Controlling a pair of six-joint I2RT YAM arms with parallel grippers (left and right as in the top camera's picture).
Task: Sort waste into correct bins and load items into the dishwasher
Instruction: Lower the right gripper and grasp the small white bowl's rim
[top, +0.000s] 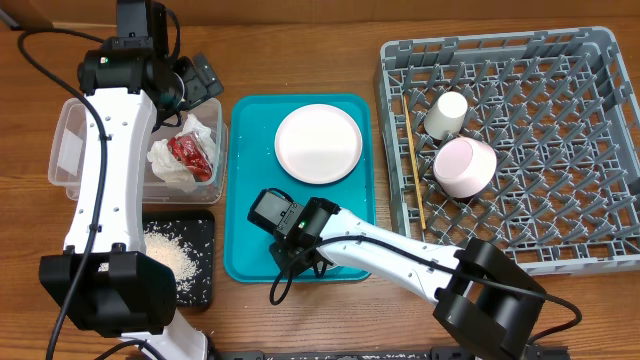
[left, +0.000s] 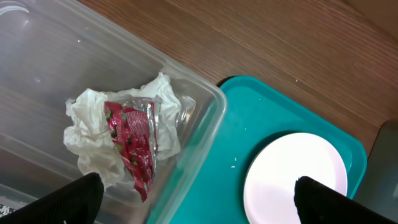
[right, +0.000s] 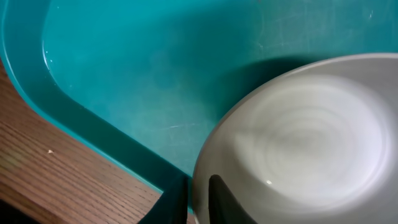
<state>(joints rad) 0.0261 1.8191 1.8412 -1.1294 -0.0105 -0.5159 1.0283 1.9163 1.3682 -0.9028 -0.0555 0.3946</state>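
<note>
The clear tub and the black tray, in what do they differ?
The clear tub is see-through and deeper; the black tray is opaque and shallow. The clear tub holds a white napkin and red wrapper; the black tray holds crumbs. Both are rectangular, beside the teal tray.

Left arm (top: 108, 170) stretched away from its base toward the far side, wrist bent rightward, left gripper (top: 195, 85) spread wide, right arm (top: 390, 255) reaching low to the left, right gripper (right: 198, 200) narrowed, fingers (right: 221, 196) close together, whether clamped unclear
</note>
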